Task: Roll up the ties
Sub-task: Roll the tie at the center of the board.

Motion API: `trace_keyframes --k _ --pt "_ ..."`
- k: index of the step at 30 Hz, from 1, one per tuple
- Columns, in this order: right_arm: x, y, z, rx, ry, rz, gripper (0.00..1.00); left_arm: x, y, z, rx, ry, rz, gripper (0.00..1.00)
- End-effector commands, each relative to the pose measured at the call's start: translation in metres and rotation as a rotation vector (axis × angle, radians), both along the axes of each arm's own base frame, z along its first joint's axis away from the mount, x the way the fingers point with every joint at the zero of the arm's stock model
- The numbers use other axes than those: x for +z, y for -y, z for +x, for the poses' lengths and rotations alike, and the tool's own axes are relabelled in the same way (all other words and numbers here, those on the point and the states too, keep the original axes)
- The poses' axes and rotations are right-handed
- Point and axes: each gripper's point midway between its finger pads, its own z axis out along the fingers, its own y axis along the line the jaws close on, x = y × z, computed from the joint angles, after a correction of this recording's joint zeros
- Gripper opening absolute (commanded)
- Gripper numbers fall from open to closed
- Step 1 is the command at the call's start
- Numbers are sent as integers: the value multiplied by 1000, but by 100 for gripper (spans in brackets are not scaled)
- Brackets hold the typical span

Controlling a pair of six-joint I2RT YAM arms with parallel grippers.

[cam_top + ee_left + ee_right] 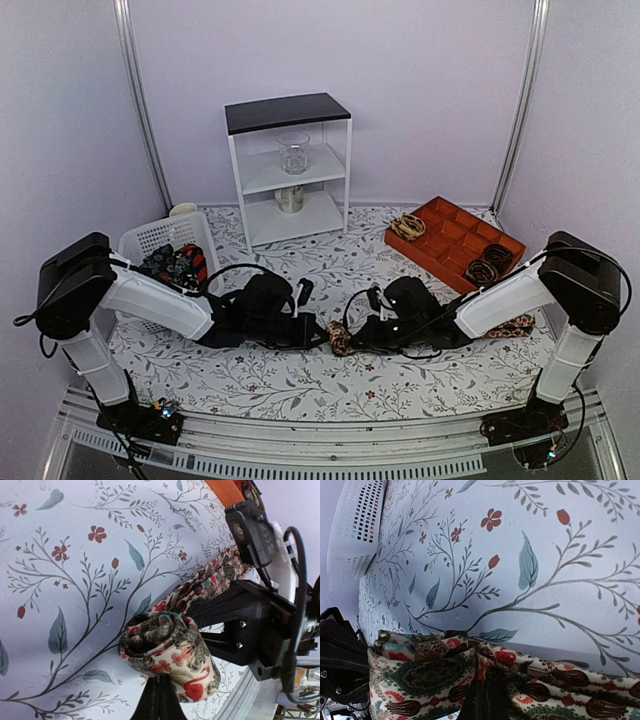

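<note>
Pressed nearly together, the fingers of the left gripper (159,690) are pinched on the rolled end of a tie (167,650), a cream and brown paisley fabric with red. The right gripper (481,685) is likewise closed on the same tie just beside the roll, and the cloth is draped over its fingers. The roll is held between the two grippers at the middle of the table, towards its near edge. The unrolled length is laid rightward on the flowered tablecloth (300,385) under the right arm, and its far end is seen near that arm's base. Other rolled ties (407,226) are kept in compartments of an orange tray (455,238) at the back right. More ties (175,263) are piled in a white basket (150,235) at the left. A white shelf (290,110) is placed at the back, and a glass jar (294,153) is set on its middle level.
</note>
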Motion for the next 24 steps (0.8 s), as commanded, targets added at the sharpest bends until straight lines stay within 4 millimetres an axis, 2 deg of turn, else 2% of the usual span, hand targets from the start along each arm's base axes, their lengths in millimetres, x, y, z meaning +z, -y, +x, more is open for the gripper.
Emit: trace_keyframes --k 1,5,9,12,14,20,24 --pt "25 5 12 -51 67 47 1 -2 11 -5 -45 5 16 0" --pt "24 10 13 -67 71 42 1 -1 16 -5 -59 4 13 0" --pt "23 30 17 -144 77 19 2 -1 22 -4 -70 7 9 0" --pt "31 48 21 -210 101 17 8 -3 29 -5 -85 4 6 0" --pt "40 52 21 -221 116 36 15 -2 36 -4 -100 8 3 0" --pt "52 48 13 -177 114 74 38 -4 51 -1 -127 11 4 0" --pt "49 44 11 -142 96 70 43 -11 57 0 -140 2 10 0"
